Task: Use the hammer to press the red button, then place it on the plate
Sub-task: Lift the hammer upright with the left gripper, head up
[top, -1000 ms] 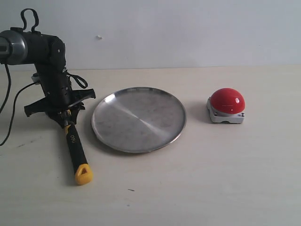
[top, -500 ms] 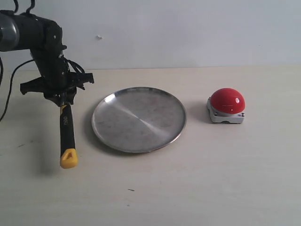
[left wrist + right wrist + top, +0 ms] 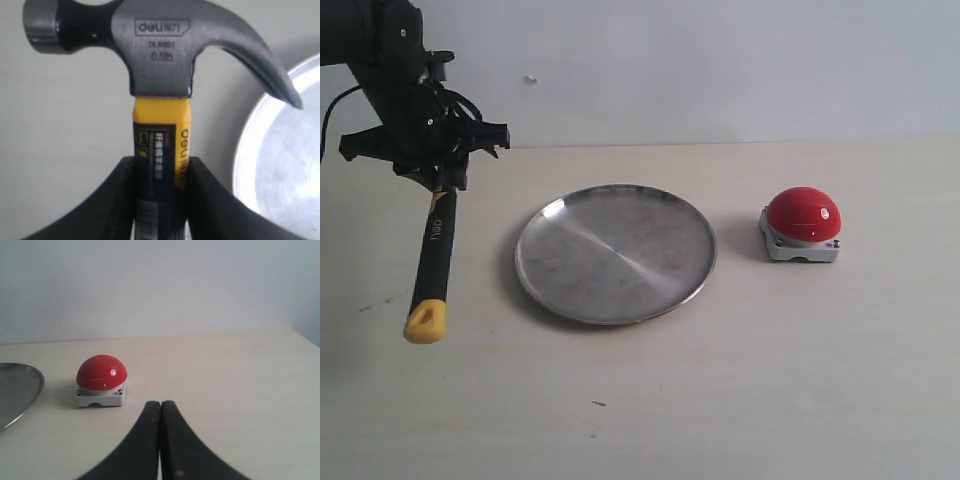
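Exterior view: the left hand clamps the claw hammer, which hangs left of the plate; the red button sits well right. Left wrist view: fingers pinch the handle below the head. Right wrist view: the right hand is closed and empty. Pressing and placing both look undone.

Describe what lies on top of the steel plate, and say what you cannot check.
Nothing lies on the plate; its whole shiny surface shows bare. The hammer hangs beside it in the left gripper. What is beneath the plate is covered.
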Robot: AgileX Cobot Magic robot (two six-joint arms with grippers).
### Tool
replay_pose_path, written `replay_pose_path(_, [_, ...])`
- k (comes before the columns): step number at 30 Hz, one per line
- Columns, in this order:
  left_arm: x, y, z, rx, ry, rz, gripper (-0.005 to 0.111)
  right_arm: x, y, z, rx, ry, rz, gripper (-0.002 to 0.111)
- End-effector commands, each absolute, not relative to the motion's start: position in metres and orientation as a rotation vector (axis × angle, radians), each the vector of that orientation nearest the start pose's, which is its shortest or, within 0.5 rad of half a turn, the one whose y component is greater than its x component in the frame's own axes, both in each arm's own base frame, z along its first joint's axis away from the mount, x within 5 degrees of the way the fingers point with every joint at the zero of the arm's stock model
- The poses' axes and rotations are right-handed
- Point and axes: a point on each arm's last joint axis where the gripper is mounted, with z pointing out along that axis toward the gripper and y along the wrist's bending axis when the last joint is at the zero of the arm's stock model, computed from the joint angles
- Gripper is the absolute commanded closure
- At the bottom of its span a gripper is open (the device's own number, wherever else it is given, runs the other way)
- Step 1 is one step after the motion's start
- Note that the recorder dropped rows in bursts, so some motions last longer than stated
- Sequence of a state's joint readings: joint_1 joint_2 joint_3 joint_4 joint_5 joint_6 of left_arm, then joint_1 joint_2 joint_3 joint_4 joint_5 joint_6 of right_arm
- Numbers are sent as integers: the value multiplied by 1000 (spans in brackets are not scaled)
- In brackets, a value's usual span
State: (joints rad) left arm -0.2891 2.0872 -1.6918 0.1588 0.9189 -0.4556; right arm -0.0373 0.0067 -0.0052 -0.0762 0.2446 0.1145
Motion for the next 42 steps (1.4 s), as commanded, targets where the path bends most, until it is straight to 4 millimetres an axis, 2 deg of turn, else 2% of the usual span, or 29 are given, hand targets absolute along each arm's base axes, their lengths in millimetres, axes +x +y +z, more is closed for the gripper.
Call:
replay_pose_path(1, [411,-110,230,-35,2679,7,107,55,-4,192,81,1718,-20,108])
replay_pose_path(15, [316,-88,281,-6,2349,-187,107,55,-4,192,81,1718,-20,108])
replay_pose_path(18, [300,-89,293,-69,2246,-318,107,55,-4,192,81,1718,-20,108])
replay_pose_path(22, [284,-99,302,-14,2160,-378,107,55,-4,192,81,1718,-20,108])
replay_pose_path(26, [271,-114,301,86,2109,-418,107,55,-4,193,60,1711,-42,108])
replay_pose_path(32, [262,-127,288,167,2052,-461,107,56,-3,207,26,1555,-53,108])
replay_pose_path(36, [262,-128,285,169,2006,-481,107,56,-2,216,201,1441,157,108])
replay_pose_path(39, [262,-129,287,167,1989,-489,107,54,-2,225,252,1328,244,108])
replay_pose_path(42, [262,-129,287,161,1984,-495,107,54,-2,227,280,1304,285,108])
